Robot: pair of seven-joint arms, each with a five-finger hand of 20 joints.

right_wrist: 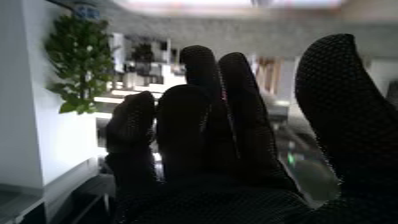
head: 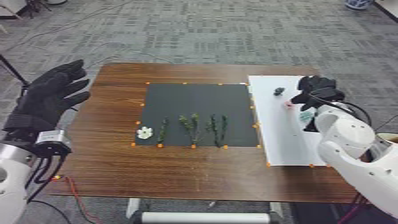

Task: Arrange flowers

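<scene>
Fingers (right_wrist: 185,130) of right hand (head: 322,95) loosely straight, empty, by white panel (head: 289,142), left hand (head: 43,97) likewise beside brown table (head: 120,175).

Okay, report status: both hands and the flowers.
Left hand open, raised. Right hand open, at white board. White flower, green stems on dark mat, nothing covering them.
</scene>
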